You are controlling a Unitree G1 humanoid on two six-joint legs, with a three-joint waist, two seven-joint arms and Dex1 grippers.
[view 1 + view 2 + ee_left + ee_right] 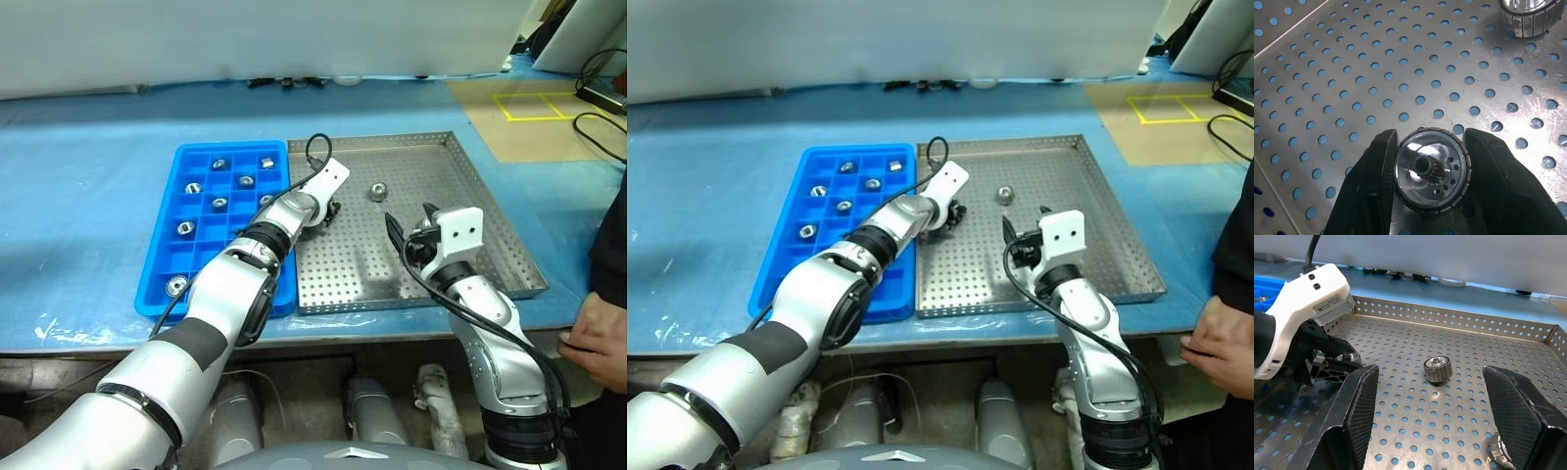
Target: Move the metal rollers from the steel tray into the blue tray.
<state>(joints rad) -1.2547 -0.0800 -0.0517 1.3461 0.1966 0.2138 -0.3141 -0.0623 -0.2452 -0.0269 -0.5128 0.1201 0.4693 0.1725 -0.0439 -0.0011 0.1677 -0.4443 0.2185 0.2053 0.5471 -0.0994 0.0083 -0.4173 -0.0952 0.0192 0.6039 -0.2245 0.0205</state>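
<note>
Start with the blue-covered surface (88, 196): on it the steel tray (490, 211) lies under both of your arms, and the blue tray (162, 284) sits just beside it, off to the left of your left jaws. The blue tray already carries several metal rollers (219, 204), each in its own square compartment.

Your left gripper (1430, 183) reaches down into the near-left part of the steel tray, close to the rim it shares with the blue tray. Its jaws are clenched on one roller (1431, 176): a black finger (1374, 181) presses each flank of the ribbed rim, and the roller sits squarely between them. Its axis points out along the fingers, so the dark centre hole faces the wrist camera. It looks to be resting on or just above the perforated floor; you cannot tell which.

So the coming move, as I judge it, is a lift and a short carry leftward over the two rims to a free compartment. Your left arm is the nearer one for that.

Your right gripper (1430, 421) hangs over the middle of the steel tray with its jaws released and wide. A second roller (1438, 369) stands upright ahead of them, and a third (1500, 455) lies close by the right finger.
</note>
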